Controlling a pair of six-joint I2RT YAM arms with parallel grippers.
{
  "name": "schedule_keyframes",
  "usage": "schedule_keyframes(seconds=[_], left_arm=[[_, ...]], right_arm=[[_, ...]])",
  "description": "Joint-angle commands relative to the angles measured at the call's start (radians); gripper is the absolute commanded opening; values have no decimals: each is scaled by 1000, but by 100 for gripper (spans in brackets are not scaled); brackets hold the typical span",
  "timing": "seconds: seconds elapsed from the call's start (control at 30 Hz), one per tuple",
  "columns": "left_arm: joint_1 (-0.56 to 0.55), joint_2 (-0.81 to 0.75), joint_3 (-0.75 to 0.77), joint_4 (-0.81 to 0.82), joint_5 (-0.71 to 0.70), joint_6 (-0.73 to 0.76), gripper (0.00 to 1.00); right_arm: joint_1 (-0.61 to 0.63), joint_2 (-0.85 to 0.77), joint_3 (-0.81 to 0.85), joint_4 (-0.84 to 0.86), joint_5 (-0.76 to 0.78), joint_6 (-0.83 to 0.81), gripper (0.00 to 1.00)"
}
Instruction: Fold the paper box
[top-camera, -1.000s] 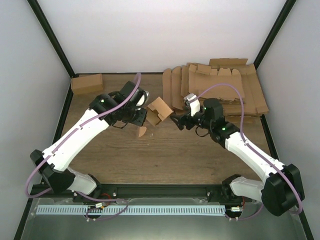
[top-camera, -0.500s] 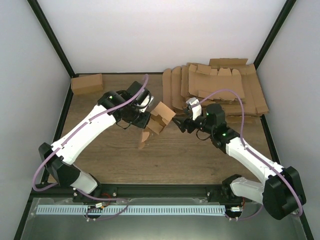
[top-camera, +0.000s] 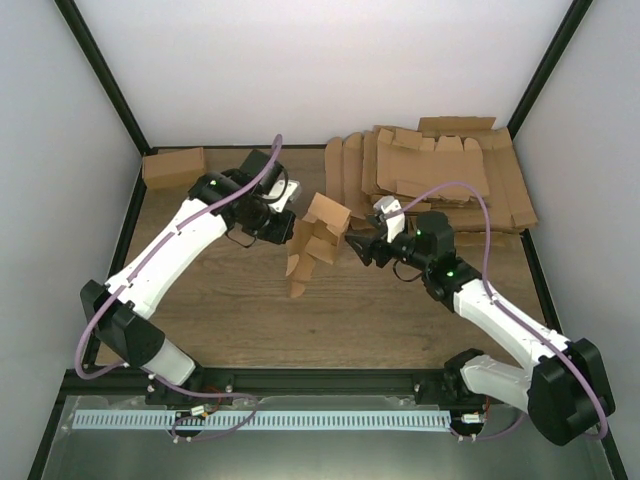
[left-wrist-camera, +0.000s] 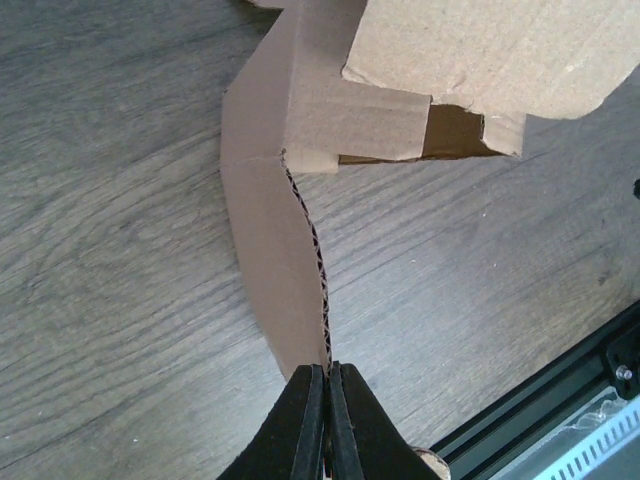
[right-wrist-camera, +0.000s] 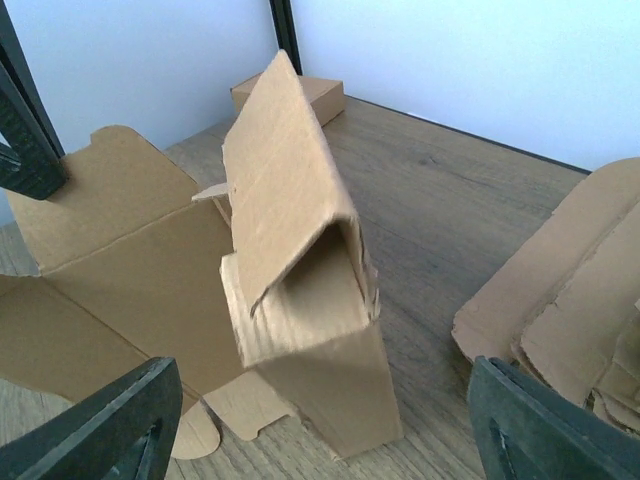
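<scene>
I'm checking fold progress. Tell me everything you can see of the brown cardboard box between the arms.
The brown corrugated cardboard box is partly folded: one narrow sleeve formed, its top flap bent over, wide panels and tabbed flaps spread open. It hangs roughly upright, held up above the wooden table's middle. The left gripper pinches one flap's edge.

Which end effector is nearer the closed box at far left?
Left. Left end effector is right of the closed box, clamping the half-folded box; right end effector lies beyond that.

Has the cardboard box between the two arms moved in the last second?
Yes. The box has swung and lengthened toward the near side, so its lower end is now farther from the flat cardboard stack.
</scene>
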Motion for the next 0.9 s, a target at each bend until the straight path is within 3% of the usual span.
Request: schedule_keyframes(seconds=[0.0, 0.27, 0.87], left_arm=[[0, 25, -19, 38, 53, 35, 4], [0, 50, -31, 48, 31, 43, 4], [0, 54, -51, 60, 45, 51, 4]], right_arm=[[-5, 2, -6, 35, 10, 9, 81], [-6, 23, -41, 112, 123, 66, 70], [-5, 130, -27, 302, 97, 74, 69]])
